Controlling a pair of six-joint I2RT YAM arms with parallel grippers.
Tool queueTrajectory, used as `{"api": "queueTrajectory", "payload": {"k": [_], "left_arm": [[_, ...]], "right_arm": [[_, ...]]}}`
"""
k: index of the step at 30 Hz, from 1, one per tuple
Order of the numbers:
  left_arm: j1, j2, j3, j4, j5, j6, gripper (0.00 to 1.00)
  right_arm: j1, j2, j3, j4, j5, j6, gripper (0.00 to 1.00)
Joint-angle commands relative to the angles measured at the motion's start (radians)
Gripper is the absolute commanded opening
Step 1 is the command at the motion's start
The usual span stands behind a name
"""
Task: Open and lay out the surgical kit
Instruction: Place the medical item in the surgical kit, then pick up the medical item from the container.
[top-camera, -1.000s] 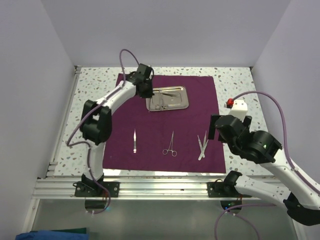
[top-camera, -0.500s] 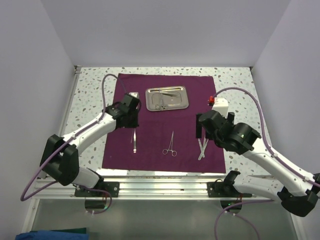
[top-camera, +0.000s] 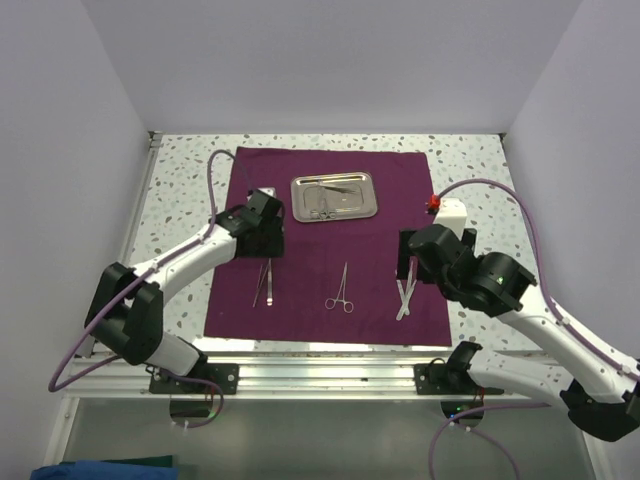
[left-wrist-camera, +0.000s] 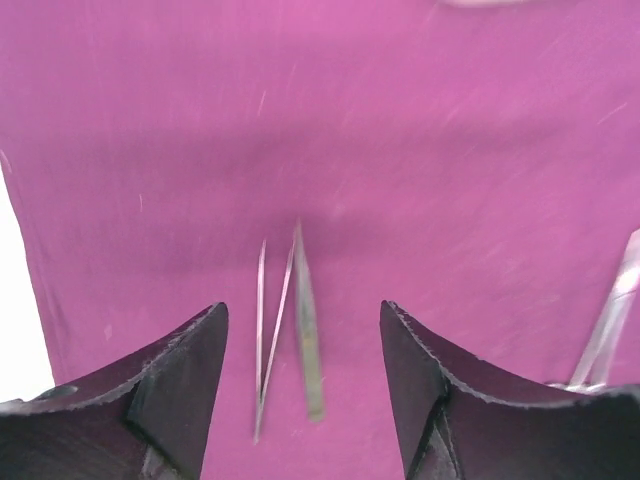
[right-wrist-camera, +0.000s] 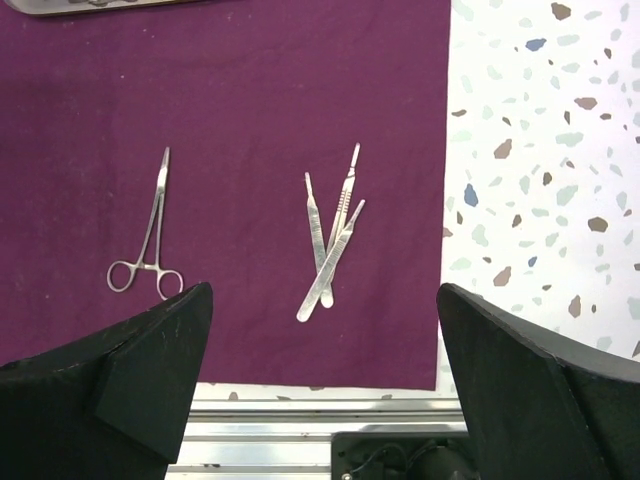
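**Kit laid open on cloth, both grippers empty**

You have the cloth wrap (top-camera: 400, 185) spread flat on the speckled table (top-camera: 470, 165), in the middle btw. the two arms. The steel tray (top-camera: 355, 207) sits on the far part of the cloth, w/ some thin instr. inside; they are too small to name.

On the near part of the cloth, left to right:
- tweezers (top-camera: 260, 287), close beside a flat silver handle (top-camera: 270, 281)
- ring-handled forceps (top-camera: 340, 290), alone, rings toward you
- three scalpel handles (top-camera: 405, 295), crossed in one small pile near the right edge of the cloth

Your left gripper (top-camera: 266, 243) hangs just over the far end of the tweezers. In the wrist cam its jaws are apart, w/ nothing btw. them. That cam is blurred, so you cannot tell if the tweezers and the flat handle touch.

Your right gripper (top-camera: 405, 268) hangs over the far end of the scalpel pile, jaws wide apart, holding nothing. In its wrist cam the pile lies on the cloth below, btw. the two fingers, and the forceps lie to the left of it.
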Motion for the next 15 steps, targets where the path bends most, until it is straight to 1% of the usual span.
{"api": "queueTrajectory", "payload": {"k": [1, 2, 3, 5, 6, 7, 8, 9, 10, 11, 12, 13, 14, 15], "left_arm": [[-0.004, 0.034, 0.168, 0.021, -0.041, 0.050, 0.66], [-0.004, 0.056, 0.204, 0.021, -0.039, 0.065, 0.67], [-0.004, 0.080, 0.285, 0.023, -0.036, 0.093, 0.68], [-0.001, 0.192, 0.382, 0.018, -0.023, 0.114, 0.68], [-0.001, 0.238, 0.493, 0.009, -0.015, 0.131, 0.67], [-0.001, 0.336, 0.553, 0.001, -0.004, 0.141, 0.66], [-0.001, 0.387, 0.616, -0.009, 0.013, 0.160, 0.65], [-0.001, 0.436, 0.737, -0.011, 0.026, 0.174, 0.65], [-0.001, 0.532, 0.796, -0.009, 0.040, 0.193, 0.64], [-0.001, 0.580, 0.855, -0.008, 0.066, 0.214, 0.64], [-0.001, 0.625, 0.961, 0.006, 0.086, 0.275, 0.64], [0.001, 0.703, 1.007, 0.018, 0.115, 0.314, 0.64], [0.002, 0.738, 1.050, 0.030, 0.172, 0.352, 0.64], [0.004, 0.769, 1.121, 0.055, 0.195, 0.419, 0.65]], "right_arm": [[-0.001, -0.029, -0.012, -0.045, 0.030, 0.042, 0.98], [-0.001, -0.033, -0.012, -0.051, 0.035, 0.048, 0.98], [-0.001, -0.036, -0.012, -0.060, 0.038, 0.053, 0.98], [-0.001, -0.048, -0.008, -0.086, 0.050, 0.071, 0.98], [-0.001, -0.052, -0.006, -0.095, 0.056, 0.082, 0.98], [-0.001, -0.059, -0.002, -0.118, 0.067, 0.086, 0.98], [-0.001, -0.064, 0.005, -0.132, 0.072, 0.096, 0.98], [-0.001, -0.067, 0.008, -0.146, 0.079, 0.109, 0.98], [-0.001, -0.070, 0.018, -0.176, 0.090, 0.117, 0.98], [-0.001, -0.079, 0.023, -0.192, 0.098, 0.125, 0.98], [-0.001, -0.082, 0.029, -0.210, 0.101, 0.143, 0.98], [-0.001, -0.082, 0.043, -0.242, 0.107, 0.152, 0.98], [-0.001, -0.087, 0.051, -0.261, 0.112, 0.163, 0.98], [-0.001, -0.085, 0.060, -0.278, 0.110, 0.180, 0.98]]}}
